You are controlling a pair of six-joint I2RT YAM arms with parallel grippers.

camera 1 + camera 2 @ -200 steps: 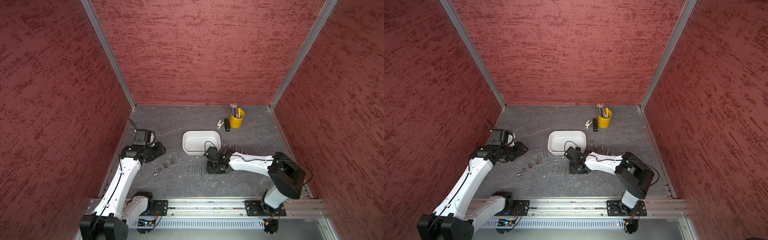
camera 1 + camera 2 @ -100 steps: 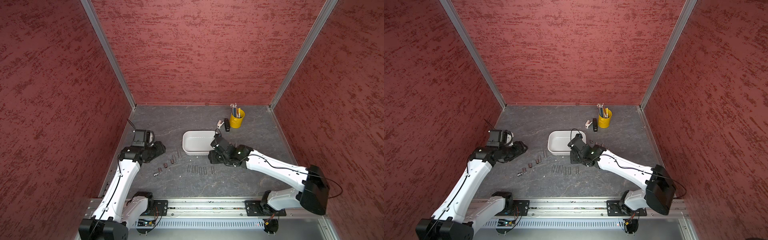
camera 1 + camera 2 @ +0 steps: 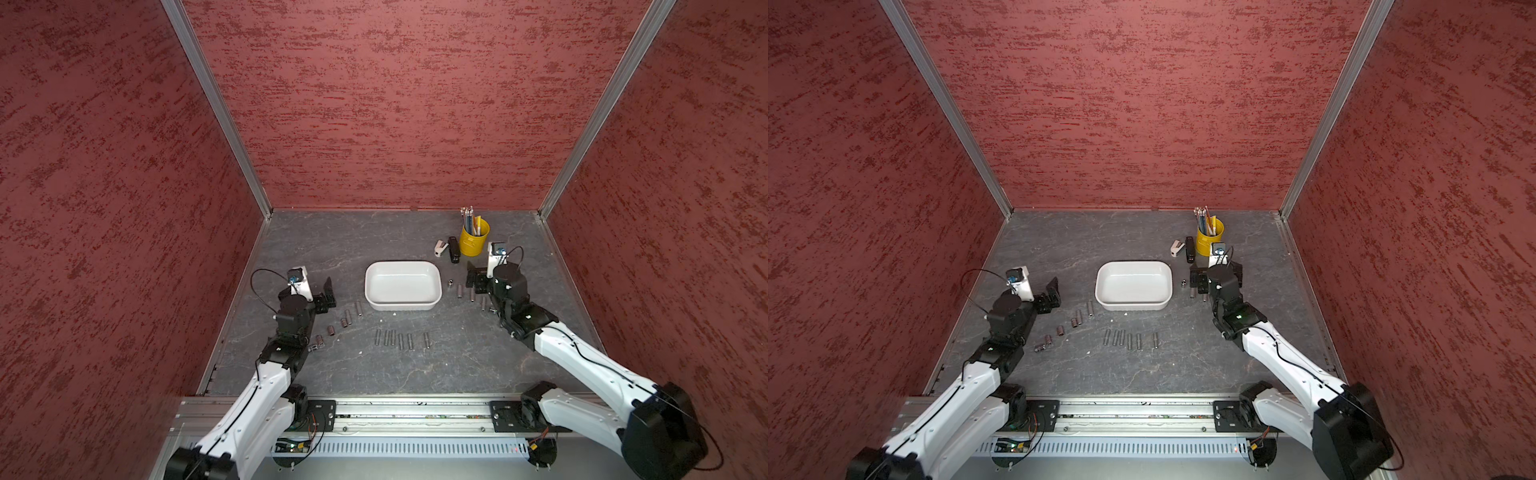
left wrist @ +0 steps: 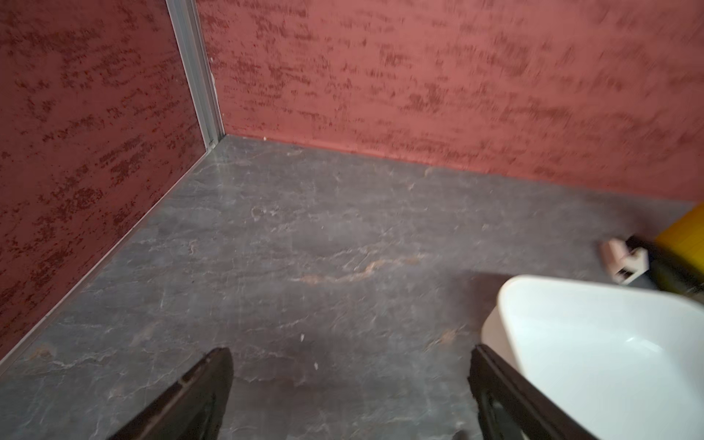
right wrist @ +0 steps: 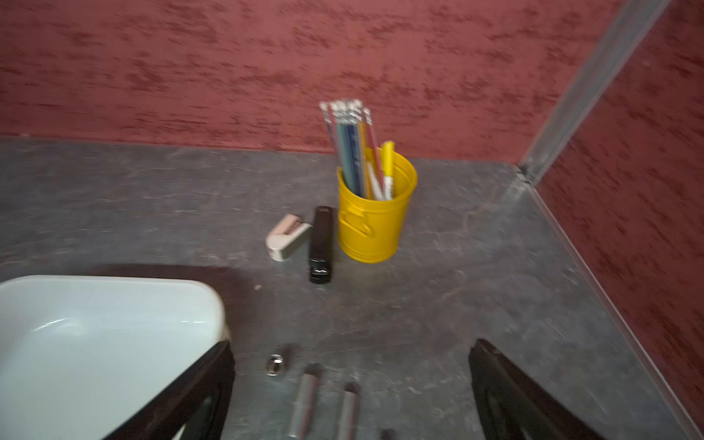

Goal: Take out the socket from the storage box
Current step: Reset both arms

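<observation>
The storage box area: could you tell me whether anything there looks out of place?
Only slightly: one small socket stands on end beside the storage box, while the front row of sockets lies flat.

No text, label, brand, number or sign is legible anywhere.

The left arm (image 3: 270, 390) and right arm (image 3: 590, 370) wear white shells between black joints. A thin black cable (image 3: 266, 270) loops past each white wrist camera (image 3: 300, 282). The left hand (image 4: 349, 356) and right hand (image 5: 350, 348) have flat, tapered black fingers (image 4: 198, 388).
</observation>
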